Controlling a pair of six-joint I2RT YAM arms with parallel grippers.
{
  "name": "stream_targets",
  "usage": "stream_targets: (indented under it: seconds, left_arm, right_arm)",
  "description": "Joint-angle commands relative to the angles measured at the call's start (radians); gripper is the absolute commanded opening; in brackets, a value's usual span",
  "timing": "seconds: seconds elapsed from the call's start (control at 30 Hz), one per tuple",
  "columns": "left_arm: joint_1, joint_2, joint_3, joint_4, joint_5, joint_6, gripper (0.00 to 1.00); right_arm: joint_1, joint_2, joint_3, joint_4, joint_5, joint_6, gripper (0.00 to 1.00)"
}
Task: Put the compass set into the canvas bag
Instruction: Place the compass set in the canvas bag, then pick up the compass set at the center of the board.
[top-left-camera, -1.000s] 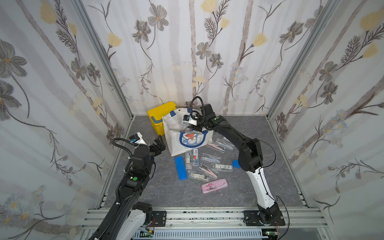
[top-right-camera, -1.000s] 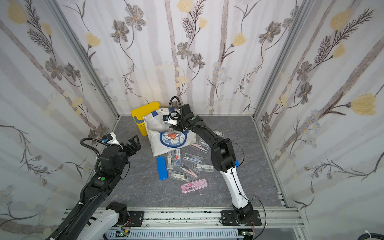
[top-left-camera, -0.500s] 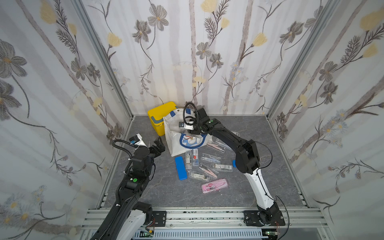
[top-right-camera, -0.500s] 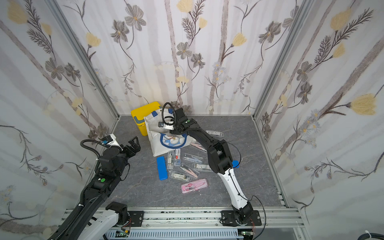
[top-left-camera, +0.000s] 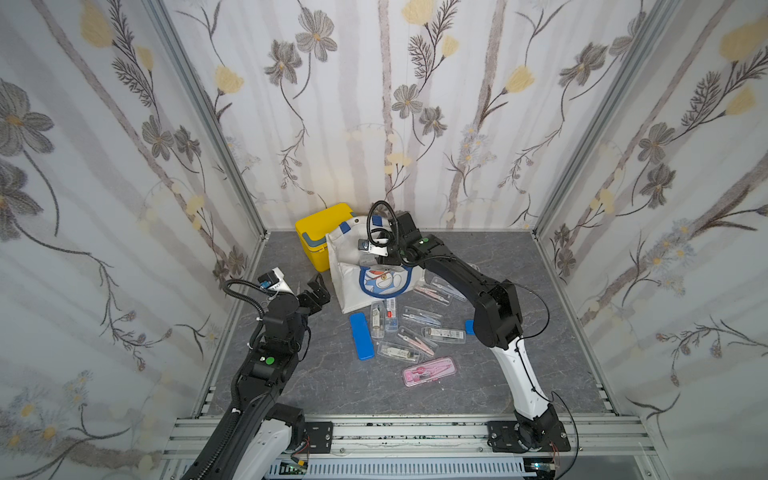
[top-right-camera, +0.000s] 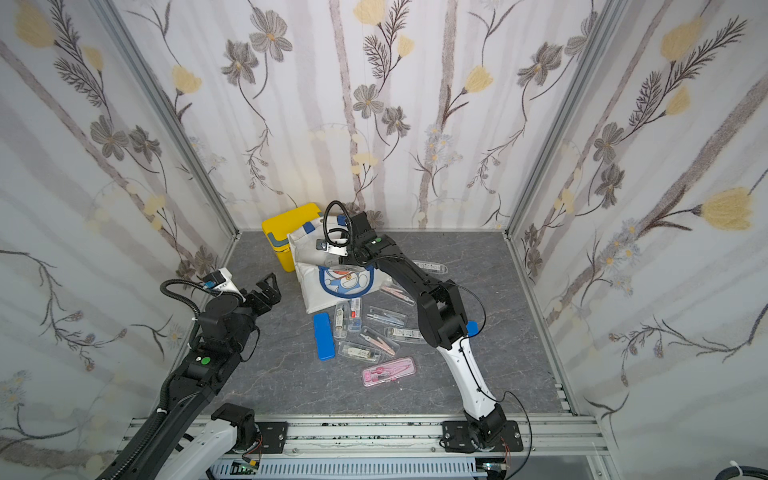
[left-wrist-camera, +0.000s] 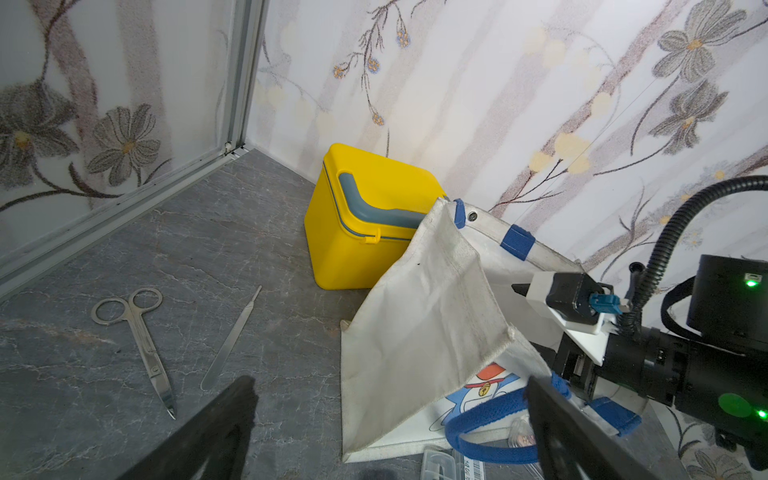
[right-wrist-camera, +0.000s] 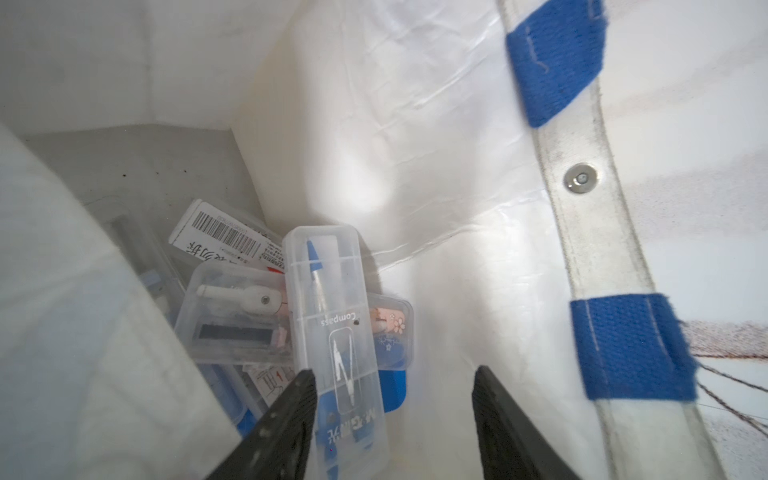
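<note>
The canvas bag (top-left-camera: 348, 286) (top-right-camera: 312, 286) (left-wrist-camera: 424, 328) stands open at the back of the table, a blue cartoon cat on its front pocket. My right gripper (top-left-camera: 369, 261) (top-right-camera: 332, 259) (right-wrist-camera: 392, 376) reaches down into its mouth, open. A clear compass set (right-wrist-camera: 332, 332) lies just off one finger, on top of several other cases at the bag's bottom. My left gripper (top-left-camera: 319, 289) (top-right-camera: 270, 289) (left-wrist-camera: 390, 386) hangs open and holds nothing, to the left of the bag near its lower corner.
A yellow plastic box (top-left-camera: 316, 232) (left-wrist-camera: 365, 232) stands behind the bag at the left. Several clear cases (top-left-camera: 411, 328), a blue case (top-left-camera: 359, 336) and a pink case (top-left-camera: 428, 371) lie in front of the bag. Scissors (left-wrist-camera: 137, 332) and a thin metal blade (left-wrist-camera: 232, 336) lie at the far left.
My right gripper moved left and down into the bag's mouth and its jaws spread, letting go of the clear compass case. The left arm barely moved.
</note>
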Motion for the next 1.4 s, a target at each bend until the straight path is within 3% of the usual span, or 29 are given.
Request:
stream_targets:
  seconds: [0.0,0.27,0.47,0.57,0.7,0.93,1.1,1.27,1.37]
  left_arm:
    - [0.001,-0.004,-0.006,0.013,-0.006,-0.021,1.0]
    - [0.001,-0.004,-0.008,0.014,0.003,-0.024,1.0]
    - [0.002,0.01,-0.005,0.014,0.029,-0.012,1.0]
    - [0.001,0.027,0.003,0.014,0.044,-0.01,1.0]
    - [0.001,0.051,0.012,0.025,0.07,-0.002,1.0]
    - [0.001,0.103,0.024,0.081,0.177,0.007,1.0]
    - [0.001,0.155,0.039,0.11,0.263,-0.005,1.0]
    - [-0.02,0.225,0.049,0.164,0.408,-0.038,1.0]
    - [-0.066,0.25,0.046,0.181,0.417,-0.035,1.0]
  right_arm:
    - [-0.002,-0.052,0.004,0.088,-0.034,0.065,0.61]
    - [-0.011,-0.144,0.001,0.198,-0.063,0.209,0.66]
    - [-0.013,-0.247,-0.089,0.275,0.046,0.374,0.67]
    - [-0.012,-0.333,-0.193,0.287,0.09,0.408,0.73]
    - [-0.024,-0.473,-0.399,0.318,0.11,0.355,0.78]
    - [-0.125,-0.686,-0.692,0.326,0.086,0.365,0.79]
    - [-0.196,-0.832,-0.886,0.268,0.072,0.206,0.81]
    - [-0.285,-0.869,-0.945,0.157,0.025,0.122,0.81]
    - [-0.324,-0.853,-0.948,0.075,0.017,0.077,0.81]
